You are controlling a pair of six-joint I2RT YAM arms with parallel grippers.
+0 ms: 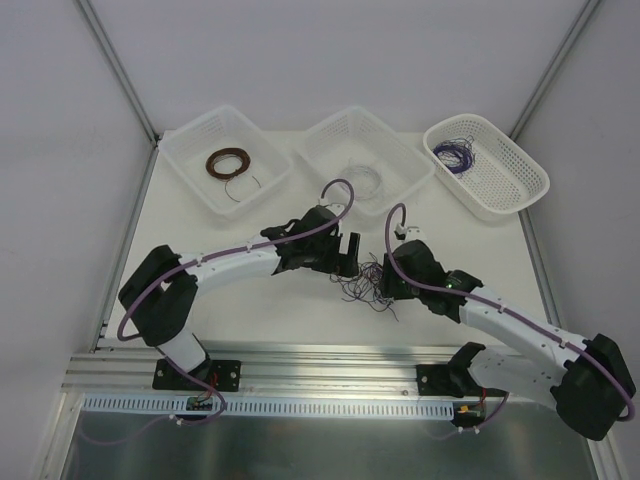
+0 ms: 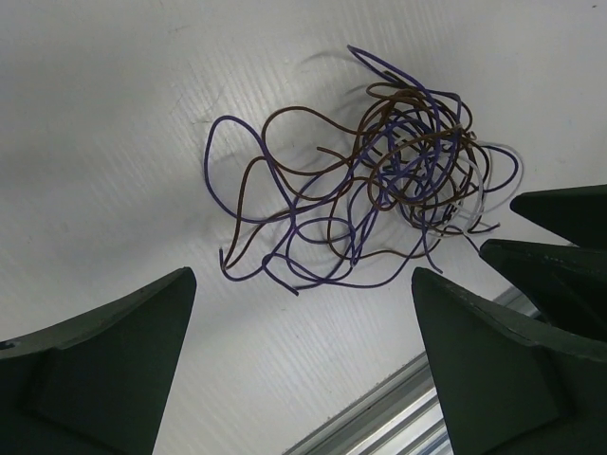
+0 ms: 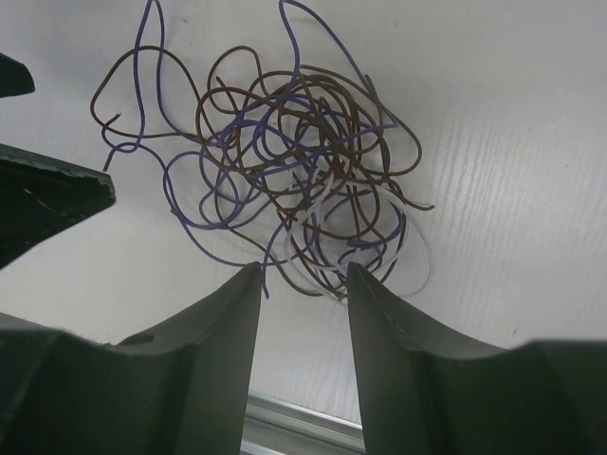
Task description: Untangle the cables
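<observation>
You get bright, even light here. The cables [image 2: 379,180] drop soft grey shadows on the white desk [image 2: 104,104]. Up close, your dark jaws look a bit blurry, but the cables look sharp.

the left gripper [image 2: 303,275] has its fingers cut off by the lower edge of its own view, and so has the right gripper [image 3: 303,268]; whether its tips touch any strand cannot be told. from above, the cables [image 1: 366,285] are too thin to trace singly, and both grippers partly hide the clump. the middle basket [image 1: 318,140] holds something too faint to make out
</observation>
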